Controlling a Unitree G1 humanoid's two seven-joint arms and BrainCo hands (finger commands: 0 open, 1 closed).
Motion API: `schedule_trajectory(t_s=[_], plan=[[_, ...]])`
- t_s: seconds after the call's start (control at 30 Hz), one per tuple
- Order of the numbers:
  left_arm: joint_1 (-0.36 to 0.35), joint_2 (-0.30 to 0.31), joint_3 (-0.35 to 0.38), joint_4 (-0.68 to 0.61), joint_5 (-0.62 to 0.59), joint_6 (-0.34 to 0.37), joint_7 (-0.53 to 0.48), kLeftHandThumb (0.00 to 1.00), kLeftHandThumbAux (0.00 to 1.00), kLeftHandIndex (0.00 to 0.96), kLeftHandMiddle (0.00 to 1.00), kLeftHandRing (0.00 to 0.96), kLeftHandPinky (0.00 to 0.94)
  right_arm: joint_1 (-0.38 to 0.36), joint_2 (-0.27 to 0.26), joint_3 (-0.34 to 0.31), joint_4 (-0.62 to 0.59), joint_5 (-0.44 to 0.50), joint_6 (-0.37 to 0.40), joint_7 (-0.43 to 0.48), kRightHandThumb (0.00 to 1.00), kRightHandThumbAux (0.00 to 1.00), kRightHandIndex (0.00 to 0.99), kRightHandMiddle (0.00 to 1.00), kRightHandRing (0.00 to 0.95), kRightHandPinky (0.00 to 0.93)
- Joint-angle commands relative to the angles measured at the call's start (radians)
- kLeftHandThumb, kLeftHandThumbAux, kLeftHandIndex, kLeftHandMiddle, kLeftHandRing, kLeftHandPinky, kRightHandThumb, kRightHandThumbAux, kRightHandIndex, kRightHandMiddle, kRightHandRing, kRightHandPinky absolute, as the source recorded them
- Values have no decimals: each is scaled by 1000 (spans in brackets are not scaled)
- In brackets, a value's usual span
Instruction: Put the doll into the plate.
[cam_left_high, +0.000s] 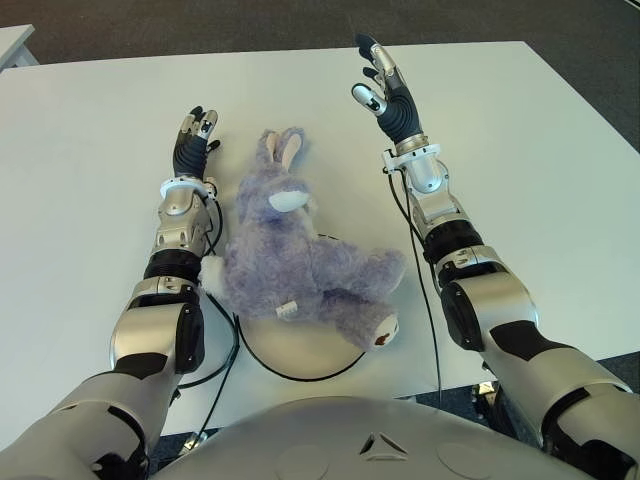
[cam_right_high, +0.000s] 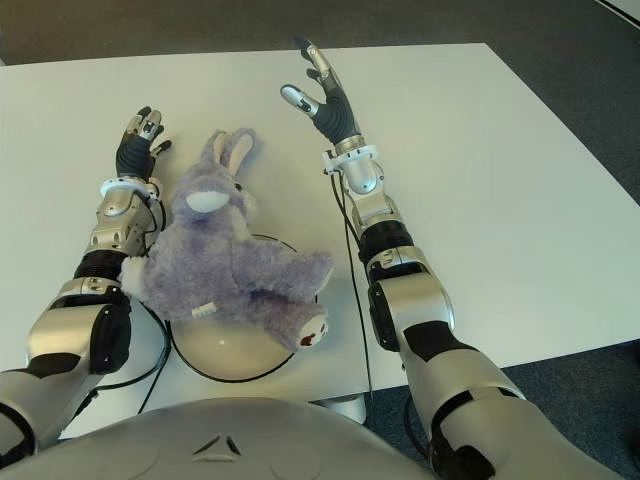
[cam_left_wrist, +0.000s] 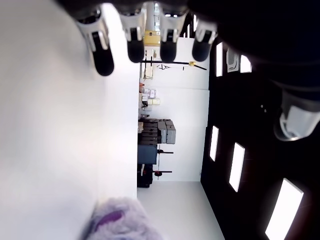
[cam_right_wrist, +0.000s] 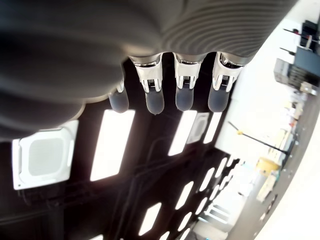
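- Loads of bare white table (cam_left_high: 90, 200) was free either side, and the near edge sat right by the plate (cam_left_high: 300, 350).
- Left hand (cam_left_high: 192, 143) was just beside the bunny's head, right hand (cam_left_high: 388, 92) raised well clear; both were released, fingers straight.
- The purple bunny doll (cam_left_high: 300, 262) lay across the plate, covering most of it.

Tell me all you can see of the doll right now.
The doll is a plush rabbit with fuzzy lavender-grey fur, two upright ears with pinkish insides, a white muzzle patch, a white tail and pale-soled feet. It lies sprawled over the far part of the cream plate, head pointing away from the robot, a small white tag at its side. Neither hand holds it: the left hand shows beside its head, open, and the right hand is raised with fingers spread, clear of it.
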Motion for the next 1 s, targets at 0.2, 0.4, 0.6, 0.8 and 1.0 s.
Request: schedule_trajectory(t_s=[0.2,0.4,0.6,0.8,1.0], plan=[[42,-18,-1,32,-3,31,-17,222,400,0,0,0,0,-52,31,-34,98,39,22,-1,0,330,0,0,0,0],[42,-17,1,36,-3,23,-22,212,392,0,0,0,0,-74,37,-47,129,49,31,1,0,366,0,0,0,0],[42,-16,2,40,-2,15,-26,184,406,0,0,0,0,-103,45,-78,168,80,55,20,0,386,0,0,0,0],[40,-15,3,44,-3,14,-24,171,416,0,0,0,0,-133,48,-111,212,110,76,41,0,396,0,0,0,0],[34,-13,6,55,-4,13,-22,158,420,0,0,0,0,-155,42,-141,266,123,98,47,0,413,0,0,0,0]])
